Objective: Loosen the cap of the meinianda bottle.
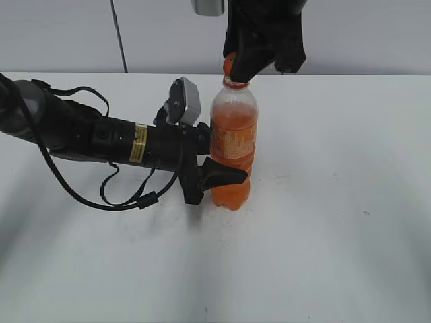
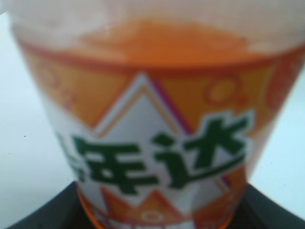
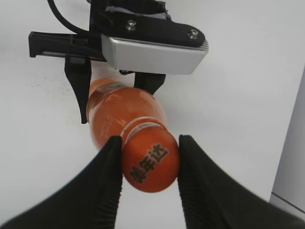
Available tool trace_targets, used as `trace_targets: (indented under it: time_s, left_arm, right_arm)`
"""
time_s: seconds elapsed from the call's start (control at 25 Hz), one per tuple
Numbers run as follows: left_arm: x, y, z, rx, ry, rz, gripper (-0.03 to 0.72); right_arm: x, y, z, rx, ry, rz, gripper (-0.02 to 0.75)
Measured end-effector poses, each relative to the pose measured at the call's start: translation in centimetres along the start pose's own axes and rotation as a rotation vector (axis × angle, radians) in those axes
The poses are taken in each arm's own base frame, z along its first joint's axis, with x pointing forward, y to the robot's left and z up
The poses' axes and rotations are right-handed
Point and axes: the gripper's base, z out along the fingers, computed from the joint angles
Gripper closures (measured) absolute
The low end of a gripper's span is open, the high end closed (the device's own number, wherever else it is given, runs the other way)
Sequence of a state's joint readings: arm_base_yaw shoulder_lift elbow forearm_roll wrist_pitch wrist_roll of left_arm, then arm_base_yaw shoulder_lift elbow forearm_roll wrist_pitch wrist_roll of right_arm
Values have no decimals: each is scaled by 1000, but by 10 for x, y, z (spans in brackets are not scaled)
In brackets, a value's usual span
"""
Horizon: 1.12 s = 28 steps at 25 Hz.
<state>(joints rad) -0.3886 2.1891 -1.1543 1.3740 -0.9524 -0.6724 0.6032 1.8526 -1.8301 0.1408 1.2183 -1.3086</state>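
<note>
The meinianda bottle (image 1: 233, 145) stands upright on the white table, full of orange soda. Its label fills the left wrist view (image 2: 157, 143). My left gripper (image 1: 217, 176) is shut on the bottle's lower body from the left; in its own view only dark finger edges show at the bottom corners. The orange cap (image 3: 150, 161) with dark print on top is lifted just off the neck. My right gripper (image 3: 148, 160) comes down from above and is shut on the cap, one black finger on each side. In the exterior view (image 1: 252, 64) it hides most of the cap (image 1: 229, 65).
The white table (image 1: 337, 202) stretches around the bottle. The left arm and its looping black cables (image 1: 101, 145) lie across the table's left side. A pale wall (image 1: 370, 33) stands behind.
</note>
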Motion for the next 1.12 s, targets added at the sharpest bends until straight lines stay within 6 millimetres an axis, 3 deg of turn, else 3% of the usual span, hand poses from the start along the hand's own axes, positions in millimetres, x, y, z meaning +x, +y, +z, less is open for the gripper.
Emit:
trace_targets:
  time_s: [0.08,0.24,0.36,0.48,0.68,0.84,1.0,1.12]
  left_arm:
    - [0,0,0,0,0,0,292]
    - [0,0,0,1,-1,0,292]
    - [0,0,0,0,0,1,292]
    - [0,0,0,1,-1,1,292]
    - [0,0,0,0,0,3,292]
    - [0,0,0,0,0,3,292]
    - [0,0,0,1,1,4,292]
    - [0,0,0,2,0,4,292]
  right_arm:
    - [-1,2,-12,25,-12,86,468]
    - [2,3,-39,98,-12,555,468]
    - [20,-3,-48,166,17,928,468]
    - [44,-8,-51,211,30,1185,468]
    - [85,-14,-57,262,64,1344,468]
    - [130,-11,-54,261,101,1472,468]
    - [173,7,-32,259,139,1579,468]
    - [191,27,-4,269,140,1621,468]
